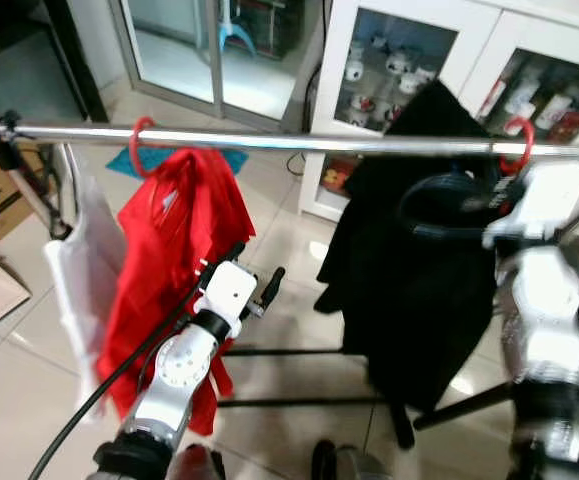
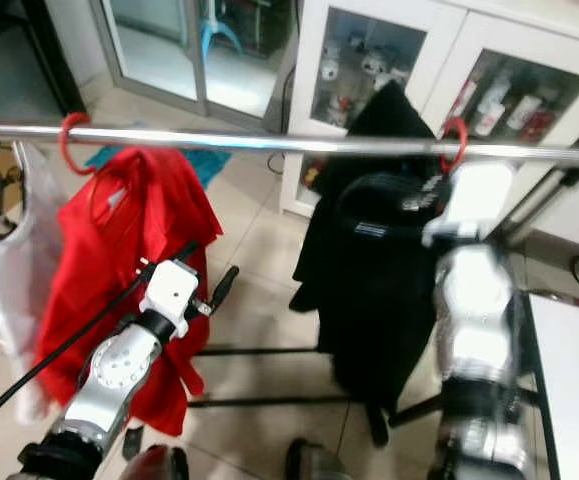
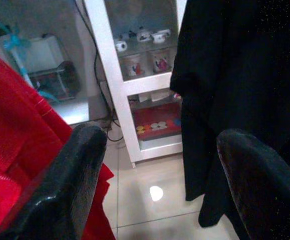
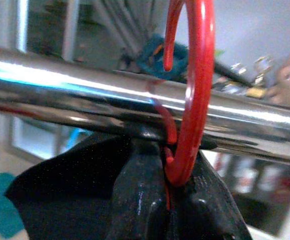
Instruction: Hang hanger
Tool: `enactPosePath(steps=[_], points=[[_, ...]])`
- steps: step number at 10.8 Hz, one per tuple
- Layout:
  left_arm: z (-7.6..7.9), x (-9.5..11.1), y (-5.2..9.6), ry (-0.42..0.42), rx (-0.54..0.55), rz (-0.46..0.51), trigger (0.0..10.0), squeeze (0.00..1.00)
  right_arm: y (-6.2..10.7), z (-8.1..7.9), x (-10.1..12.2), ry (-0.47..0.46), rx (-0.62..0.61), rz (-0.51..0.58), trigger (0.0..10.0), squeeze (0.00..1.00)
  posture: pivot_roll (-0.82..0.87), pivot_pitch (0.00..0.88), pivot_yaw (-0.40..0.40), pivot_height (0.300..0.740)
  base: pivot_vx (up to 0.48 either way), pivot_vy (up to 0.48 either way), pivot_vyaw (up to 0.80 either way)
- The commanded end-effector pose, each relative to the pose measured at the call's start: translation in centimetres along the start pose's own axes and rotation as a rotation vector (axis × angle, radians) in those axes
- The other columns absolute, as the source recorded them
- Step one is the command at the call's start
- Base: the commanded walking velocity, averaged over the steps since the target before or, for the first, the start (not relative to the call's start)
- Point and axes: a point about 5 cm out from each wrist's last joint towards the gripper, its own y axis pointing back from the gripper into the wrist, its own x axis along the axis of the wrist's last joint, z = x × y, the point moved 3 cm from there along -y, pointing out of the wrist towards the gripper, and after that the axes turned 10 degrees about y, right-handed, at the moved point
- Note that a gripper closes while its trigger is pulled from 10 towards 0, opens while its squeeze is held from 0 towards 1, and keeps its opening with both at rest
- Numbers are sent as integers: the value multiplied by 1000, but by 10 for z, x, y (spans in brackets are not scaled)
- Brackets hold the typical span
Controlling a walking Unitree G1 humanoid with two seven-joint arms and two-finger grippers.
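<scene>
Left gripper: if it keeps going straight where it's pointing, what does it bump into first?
Probably nothing close. The left gripper, fingers open, points through the gap between the red garment and the black garment toward the white cabinet; depth is unclear.

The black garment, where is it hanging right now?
In the eye views the black garment hangs from a red-hooked hanger at the rail, not yet hooked on, right side, before the white cabinet, right end effector holding it.

Both arms are chunky silver metal with rounded joint housings. The left end effector [image 1: 257,278] has a white boxy wrist block, long matte-black fingers [image 3: 69,185], and a black cable running down the forearm.
</scene>
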Motion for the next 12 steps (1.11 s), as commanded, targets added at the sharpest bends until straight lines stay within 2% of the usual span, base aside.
enactPosePath(steps=[1,2,3,5,6,8,9,11,12], points=[[7,-3,1,-4,-22,-8,10000,0,-2,13,41,82,-96,189,0,0,-40,90,-69,740,0,0,0],[8,-4,1,-3,-23,-9,10000,0,0,16,42,107,-146,198,0,0,-40,90,-69,740,0,0,0],[8,-4,1,-5,-26,-10,10000,0,5,11,42,145,-147,207,0,0,-47,95,-67,740,0,0,0],[8,-4,1,-9,-23,-11,10000,0,18,-8,30,173,-111,175,0,0,-47,95,-67,740,0,0,0],[7,-5,1,-13,-19,-13,10000,0,29,-24,26,271,-41,222,0,0,-47,95,-67,740,0,0,0],[5,-5,1,-26,-10,-12,10000,0,47,-33,12,391,27,220,0,0,-45,98,-66,740,0,0,0],[4,-5,1,-32,-9,-12,10000,0,45,-35,9,320,-7,174,0,0,-47,100,-61,740,0,0,0],[4,-4,0,-37,-11,-11,10000,0,42,-39,15,292,-20,205,0,0,-46,98,-60,740,0,0,0],[4,-4,0,-42,-7,-8,10000,0,48,-42,9,276,-5,184,0,0,-45,97,-62,740,0,0,0]])
